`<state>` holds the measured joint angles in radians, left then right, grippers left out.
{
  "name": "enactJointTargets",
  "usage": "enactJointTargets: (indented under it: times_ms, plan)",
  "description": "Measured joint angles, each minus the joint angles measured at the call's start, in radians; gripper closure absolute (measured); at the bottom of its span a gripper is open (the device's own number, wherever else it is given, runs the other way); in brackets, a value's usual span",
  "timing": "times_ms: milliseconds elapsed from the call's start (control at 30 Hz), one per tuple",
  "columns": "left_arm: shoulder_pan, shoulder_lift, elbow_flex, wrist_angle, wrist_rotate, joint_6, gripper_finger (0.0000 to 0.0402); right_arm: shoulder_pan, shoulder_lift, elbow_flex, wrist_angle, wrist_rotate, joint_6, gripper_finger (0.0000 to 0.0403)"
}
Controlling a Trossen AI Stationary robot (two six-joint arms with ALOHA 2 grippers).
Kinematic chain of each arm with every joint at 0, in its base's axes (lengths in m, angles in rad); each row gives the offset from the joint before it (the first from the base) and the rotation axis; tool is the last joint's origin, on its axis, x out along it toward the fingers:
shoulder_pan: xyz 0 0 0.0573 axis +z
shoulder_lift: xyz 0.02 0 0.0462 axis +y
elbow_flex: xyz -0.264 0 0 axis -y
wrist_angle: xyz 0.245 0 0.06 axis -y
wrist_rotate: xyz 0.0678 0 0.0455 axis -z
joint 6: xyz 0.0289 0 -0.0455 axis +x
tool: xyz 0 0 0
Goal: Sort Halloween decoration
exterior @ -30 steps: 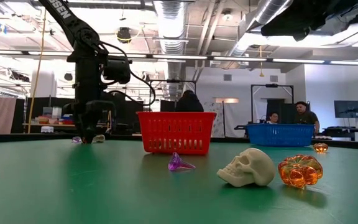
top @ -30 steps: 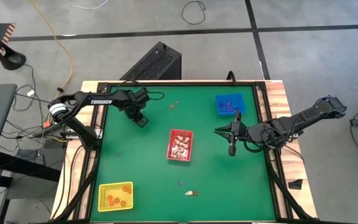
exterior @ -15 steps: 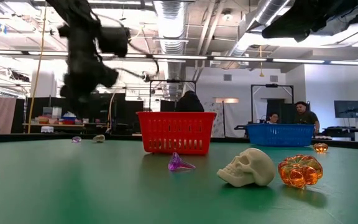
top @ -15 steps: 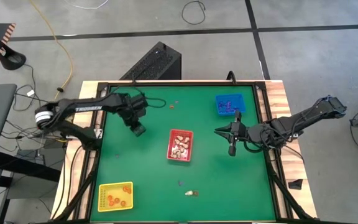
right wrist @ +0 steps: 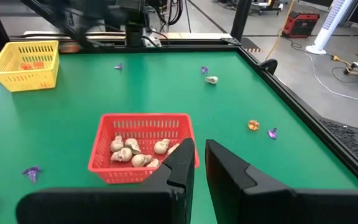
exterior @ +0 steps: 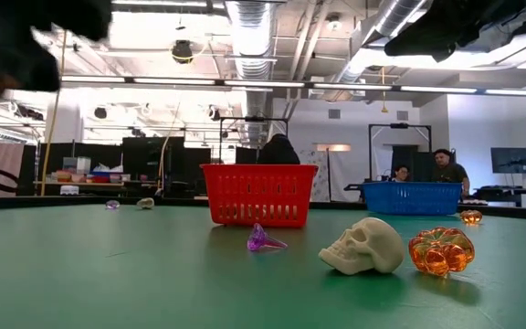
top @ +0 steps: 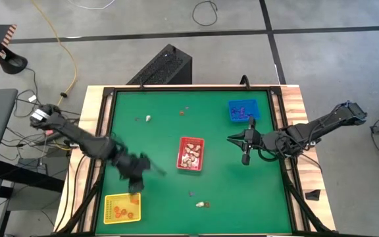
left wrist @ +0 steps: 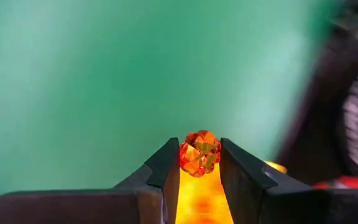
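My left gripper (top: 135,189) hangs over the table's near left, just beyond the yellow tray (top: 122,208), and is shut on a small orange pumpkin (left wrist: 199,153). Held up at the right side, my right gripper (top: 245,158) has its fingers nearly together (right wrist: 199,163) with nothing between them. A red tray (top: 191,153) at the middle holds cream skulls. Purple pieces fill the blue tray (top: 243,110) at the far right. Near the front edge, a purple trinket (exterior: 265,240), a skull (exterior: 363,245) and a pumpkin (exterior: 441,250) lie loose on the mat. My left gripper pinches the orange pumpkin by two opposite sides (left wrist: 199,153) between the free ends of its two fingers. The fingers slant downward. The pumpkin is lifted clear of the mat.
More loose pieces lie at the far side: a skull (top: 149,118) beside a purple trinket (top: 137,119), and an orange one (top: 182,112) with a purple one (top: 188,108). Orange pumpkins sit in the yellow tray. A raised dark frame borders the green mat.
My left gripper has risen from the mat at the far left, beside the skull and purple trinket, and swung fast toward the near edge, turning as it went, to just beyond the yellow tray. The skull and purple trinket stay where they were.
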<state>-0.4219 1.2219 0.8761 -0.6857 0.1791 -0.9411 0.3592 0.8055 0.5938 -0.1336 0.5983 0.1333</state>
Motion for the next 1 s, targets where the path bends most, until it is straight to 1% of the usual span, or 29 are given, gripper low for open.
enactJointTargets:
  times_ms: [67,167,267,400,533,867,933,1000]
  plan:
    - [-0.106,0.024,0.000,0.106,-0.005,-0.042,0.0313,0.000,0.000,0.000,0.005,0.000,0.000,0.0333]
    - [-0.215,0.066,0.001,0.214,-0.041,-0.092,0.0313,-0.002,0.001,0.000,0.013,0.000,0.000,0.0333]
    - [-0.280,0.109,0.001,0.216,-0.069,-0.181,0.0313,-0.004,0.001,0.000,0.019,0.001,0.014,0.0333]
    - [-0.334,0.172,0.001,0.193,-0.036,-0.293,0.0312,-0.017,0.001,0.000,0.045,0.002,0.016,0.0333]
    - [-0.355,0.225,0.001,0.195,0.031,-0.348,0.0307,-0.041,0.001,0.000,0.068,0.002,0.016,0.0333]
    - [-0.338,0.230,0.001,0.164,0.061,-0.352,0.0270,-0.107,0.002,0.000,0.063,0.001,0.016,0.0333]
    - [-0.329,0.230,0.001,0.149,0.110,-0.343,0.0261,-0.115,0.002,0.000,0.061,0.001,0.016,0.0333]
    - [-0.313,0.226,0.000,0.152,0.194,-0.317,0.0254,-0.122,0.002,0.000,0.060,0.001,0.016,0.0333]
